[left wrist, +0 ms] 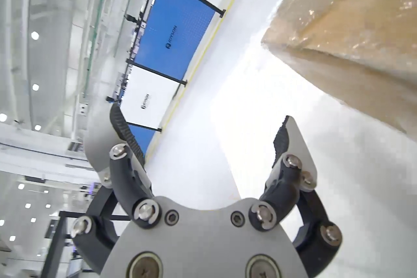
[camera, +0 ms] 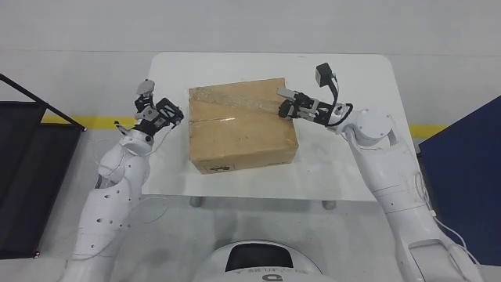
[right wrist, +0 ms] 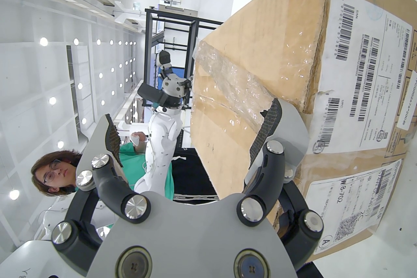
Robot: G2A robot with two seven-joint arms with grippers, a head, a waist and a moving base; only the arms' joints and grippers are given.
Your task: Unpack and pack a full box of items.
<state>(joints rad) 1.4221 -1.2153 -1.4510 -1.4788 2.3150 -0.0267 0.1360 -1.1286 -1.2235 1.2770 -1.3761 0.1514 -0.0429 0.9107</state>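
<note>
1. The left tool is spread wide and holds nothing. In the left wrist view, bare tabletop shows between its fingers.
2. The cardboard box stands just beside the left tool, ahead of its open fingertips and apart from them. One taped corner of the box faces the tool.
3. The right tool is also spread wide, with nothing gripped.
4. The right tool sits at the box's opposite side, over a top corner. One finger lies against the upper edge, where clear tape ends in a torn flap. Whether it touches the cardboard cannot be told.
5. The box is closed, and the tape runs along its top seam away from the right tool. Printed labels cover the side nearest that tool.
6. The box rests mid-tabletop, between the two tools.
</note>
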